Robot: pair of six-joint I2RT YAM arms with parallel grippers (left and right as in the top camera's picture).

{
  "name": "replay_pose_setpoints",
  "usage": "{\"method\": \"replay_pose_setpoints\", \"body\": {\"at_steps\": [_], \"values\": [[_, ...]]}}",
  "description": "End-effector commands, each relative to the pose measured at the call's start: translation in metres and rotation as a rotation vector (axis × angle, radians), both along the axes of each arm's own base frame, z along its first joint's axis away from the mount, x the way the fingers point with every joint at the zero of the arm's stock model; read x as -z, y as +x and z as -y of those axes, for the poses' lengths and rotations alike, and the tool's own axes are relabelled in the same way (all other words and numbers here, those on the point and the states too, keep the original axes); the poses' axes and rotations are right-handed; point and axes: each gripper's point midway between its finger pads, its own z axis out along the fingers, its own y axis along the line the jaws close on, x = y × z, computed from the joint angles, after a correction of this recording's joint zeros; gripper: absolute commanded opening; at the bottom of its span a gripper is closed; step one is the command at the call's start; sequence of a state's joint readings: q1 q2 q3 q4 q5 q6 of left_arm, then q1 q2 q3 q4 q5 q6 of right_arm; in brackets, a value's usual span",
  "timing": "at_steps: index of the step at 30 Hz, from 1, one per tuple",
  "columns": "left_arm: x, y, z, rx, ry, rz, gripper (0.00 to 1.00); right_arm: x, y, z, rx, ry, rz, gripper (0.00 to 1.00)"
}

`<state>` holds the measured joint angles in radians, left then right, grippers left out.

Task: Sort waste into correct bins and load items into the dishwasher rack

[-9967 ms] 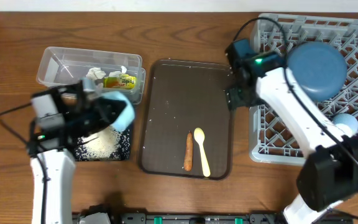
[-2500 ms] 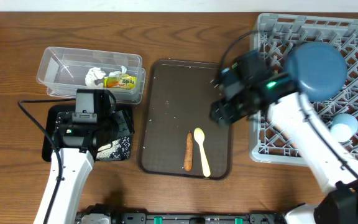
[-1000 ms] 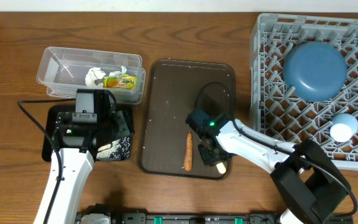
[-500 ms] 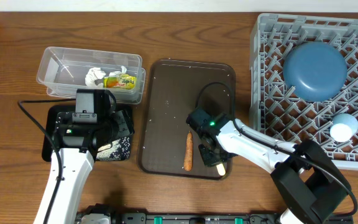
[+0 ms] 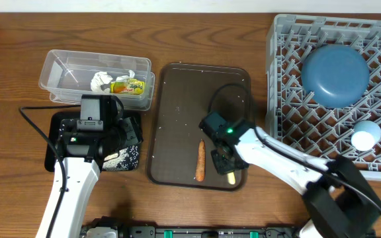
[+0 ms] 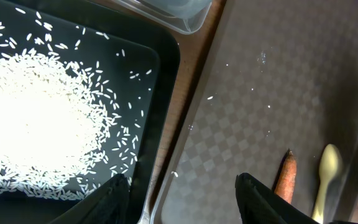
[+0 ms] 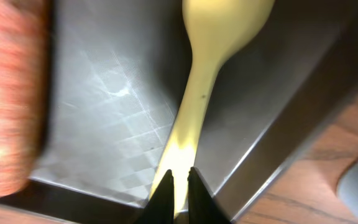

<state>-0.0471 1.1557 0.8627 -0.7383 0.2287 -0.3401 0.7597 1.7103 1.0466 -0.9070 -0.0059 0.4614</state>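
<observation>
Pale yellow spoon [image 7: 211, 50]: at the front right corner of the dark brown serving tray [image 5: 177, 112], with its bowl end pointing towards the tray's middle. Its handle is pinched between the closed fingers of the right gripper [image 7: 179, 191]. Whether it rests on the tray or is just lifted cannot be told. From overhead only the handle tip shows past the gripper.

Orange-brown food stick [image 5: 200, 160]: on the same tray, just left of the spoon and apart from it, lying front to back.

Left gripper [image 6: 182, 198]: spread wide and holding nothing. One finger is over the black tray [image 6: 163, 93], the other over the serving tray.

White rice grains [image 6: 36, 124]: a heap in the black tray, with stray grains scattered round it and a few specks on the serving tray.

Clear plastic tub [image 5: 61, 73]: behind the black tray. It holds crumpled white tissue [image 5: 100, 80] and a yellow-green wrapper [image 5: 128, 86], the two touching.

Grey dishwasher rack [image 5: 290, 99]: right of the serving tray. It is loaded with a dark blue plate [image 5: 336, 71] towards the rear and a light blue cup [image 5: 364, 135] nearer the front right.

Wooden tabletop [image 5: 12, 39]: carries the lot.
</observation>
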Motion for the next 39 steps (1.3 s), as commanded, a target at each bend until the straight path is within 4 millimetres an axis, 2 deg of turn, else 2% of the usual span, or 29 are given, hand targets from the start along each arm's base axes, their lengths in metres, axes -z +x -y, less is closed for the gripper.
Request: {"method": "replay_pose_setpoints", "body": {"at_steps": [1,6,11,13,16,21,25,30,37,39], "values": [[-0.002,0.001,-0.004,-0.006,0.014,0.005,0.58,-0.027,0.021,0.0,0.023,0.056,0.093,0.03],[-0.002,0.001,-0.004,-0.006,0.014,0.005,0.58,-0.05,0.037,0.01,0.055,0.093,0.175,0.05],[-0.002,0.001,-0.004,-0.006,0.014,0.005,0.58,-0.053,0.043,0.012,0.074,0.109,0.192,0.28],[-0.002,0.001,-0.004,-0.006,0.014,0.005,0.58,-0.05,0.044,0.009,0.07,0.11,0.193,0.41],[-0.002,0.001,-0.004,-0.006,0.014,0.005,0.58,-0.041,0.047,0.003,0.066,0.114,0.184,0.49],[-0.002,0.001,-0.004,-0.006,0.014,0.005,0.58,-0.014,0.058,-0.007,0.148,0.105,0.172,0.49],[-0.002,0.001,-0.003,-0.006,0.014,0.004,0.58,0.011,0.068,-0.014,0.196,0.102,0.168,0.43],[-0.002,0.001,-0.003,-0.006,0.014,0.003,0.58,0.035,0.07,-0.006,0.261,0.037,0.157,0.44],[-0.002,0.001,-0.003,-0.006,0.014,0.004,0.58,0.044,0.07,0.001,0.268,-0.004,0.157,0.44],[-0.002,0.001,-0.003,-0.006,0.014,0.004,0.58,0.043,0.074,-0.001,0.269,0.001,0.173,0.41]]}}
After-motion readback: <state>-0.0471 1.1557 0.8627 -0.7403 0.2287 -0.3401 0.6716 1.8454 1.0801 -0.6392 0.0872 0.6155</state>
